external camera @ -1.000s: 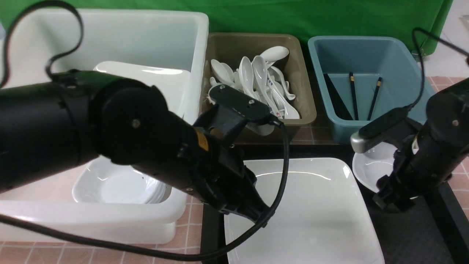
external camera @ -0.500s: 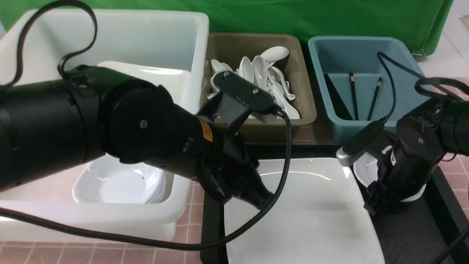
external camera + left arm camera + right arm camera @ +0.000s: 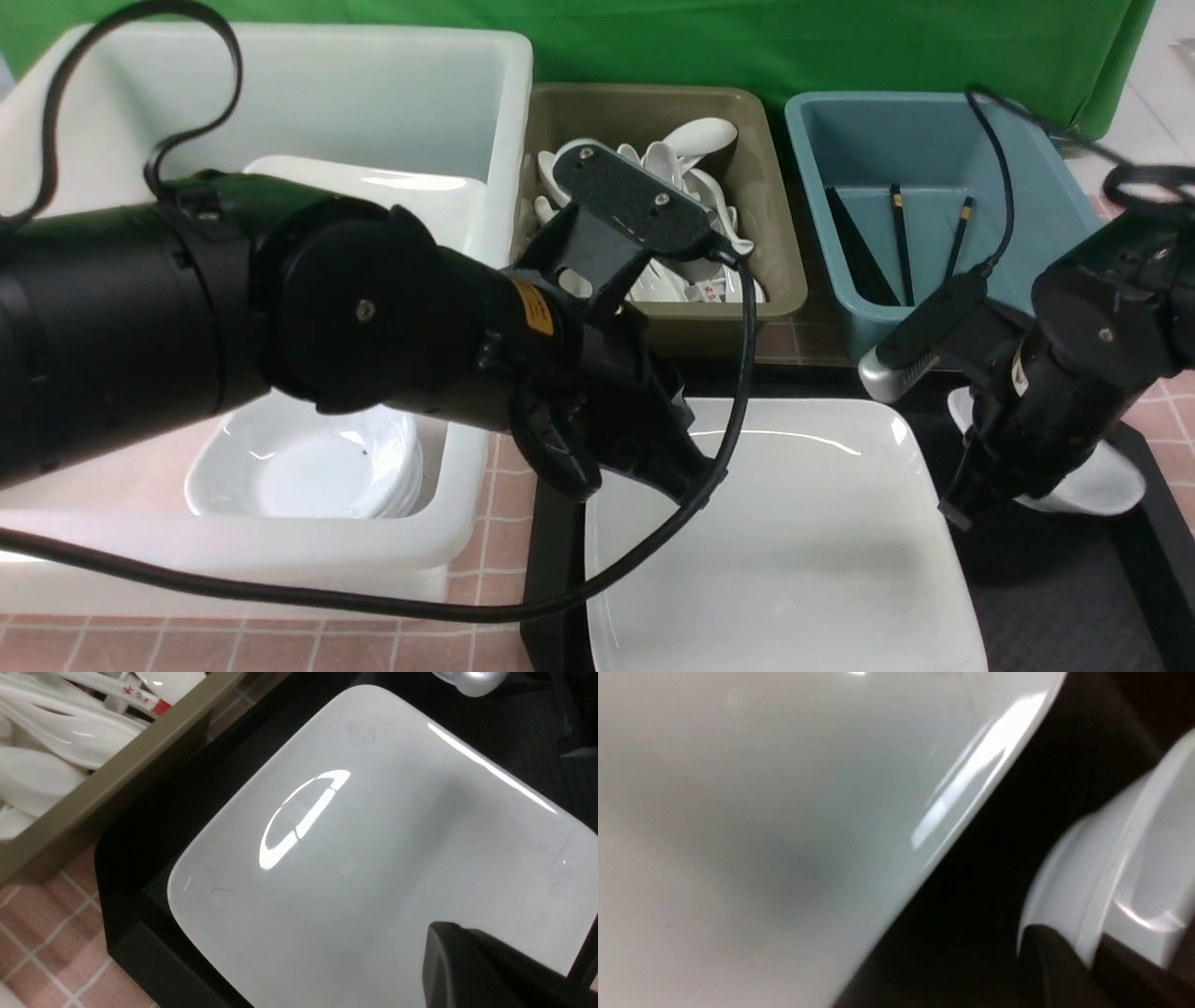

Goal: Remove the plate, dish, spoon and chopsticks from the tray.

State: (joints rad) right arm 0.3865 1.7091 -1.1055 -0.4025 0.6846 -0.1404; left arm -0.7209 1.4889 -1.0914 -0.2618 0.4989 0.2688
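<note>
The large white plate [image 3: 794, 560] [image 3: 373, 835] [image 3: 761, 812] lies on the black tray [image 3: 1055, 607] [image 3: 135, 868]. My left gripper [image 3: 693, 481] [image 3: 444, 935] hovers shut over the plate's left part, holding nothing. To the right, a small white dish [image 3: 1102, 481] [image 3: 1134, 868] sits tilted beside the plate. My right gripper [image 3: 962, 509] [image 3: 1092, 952] is shut on the dish's rim. Several white spoons [image 3: 691, 140] lie in the olive bin, and black chopsticks [image 3: 899, 243] lie in the blue bin.
A big white tub [image 3: 280, 103] on the left holds stacked white dishes [image 3: 299, 467] and a plate. The olive bin [image 3: 784, 280] [image 3: 117, 774] and the blue bin [image 3: 934, 112] stand just behind the tray. Cables trail from both arms.
My right gripper has closed on the dish's rim, and the dish has tipped and shifted right. The left arm has risen slightly, still shut.
</note>
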